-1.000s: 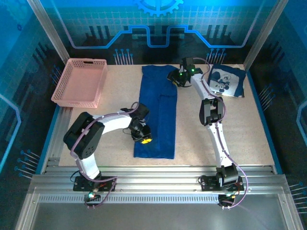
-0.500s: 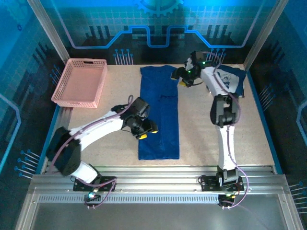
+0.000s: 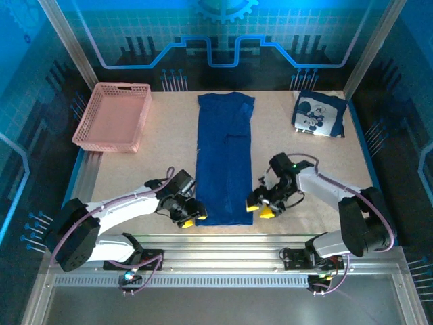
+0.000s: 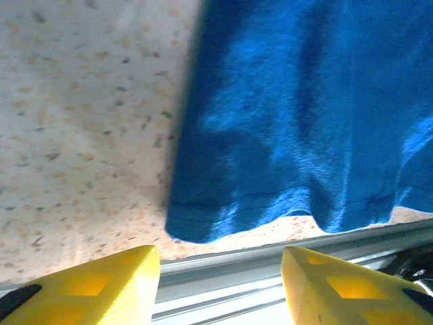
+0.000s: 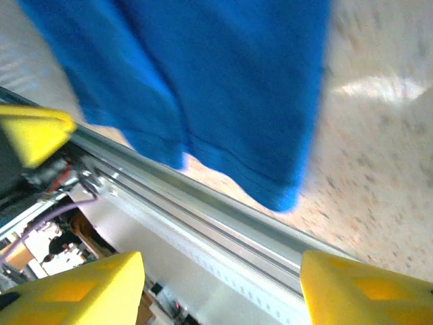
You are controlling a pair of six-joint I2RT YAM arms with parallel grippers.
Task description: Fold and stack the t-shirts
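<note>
Both arms stretch low along the table's (image 3: 162, 149) near edge. The left gripper (image 3: 191, 218), jaws apart, sits just short of the near-left hem corner of the long folded t-shirt (image 3: 224, 162). The right gripper (image 3: 260, 210), jaws also spread, flanks the near-right corner, seemingly clear of it. The cloth is soft blue knit with a stitched hem. The cartoon-print t-shirt (image 3: 319, 114) lies folded, far beyond the right gripper.

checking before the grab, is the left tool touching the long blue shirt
Apart. In the left wrist view the left tool hangs open short of the long blue shirt, with bare table showing between its yellow fingers and the hem.
</note>
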